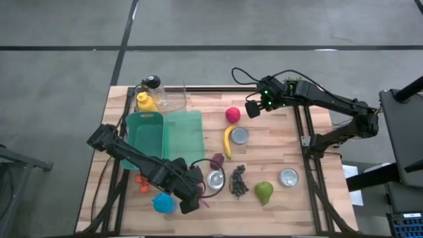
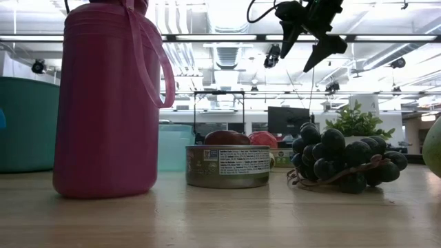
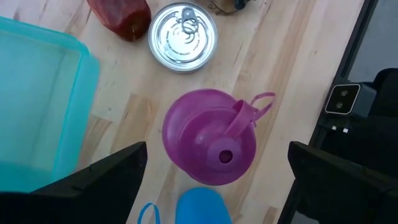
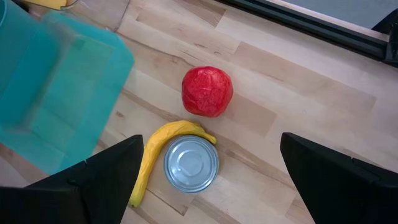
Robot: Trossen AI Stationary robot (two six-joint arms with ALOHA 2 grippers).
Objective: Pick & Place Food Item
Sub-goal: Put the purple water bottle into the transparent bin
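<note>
Approach step: right gripper (image 1: 253,110), jaws wide, held at 2 o'clock of red ball (image 1: 232,114); descent judged next. Left gripper (image 1: 188,198) wide, nothing held.

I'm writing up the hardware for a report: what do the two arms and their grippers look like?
Both arms are dark, near-black, built of slim jointed links. The left gripper and right gripper each end in two flat, broad black fingers. A thin black cable loops above the right arm near its wrist, where small green lights glow. No lettering or markings can be made out.
</note>
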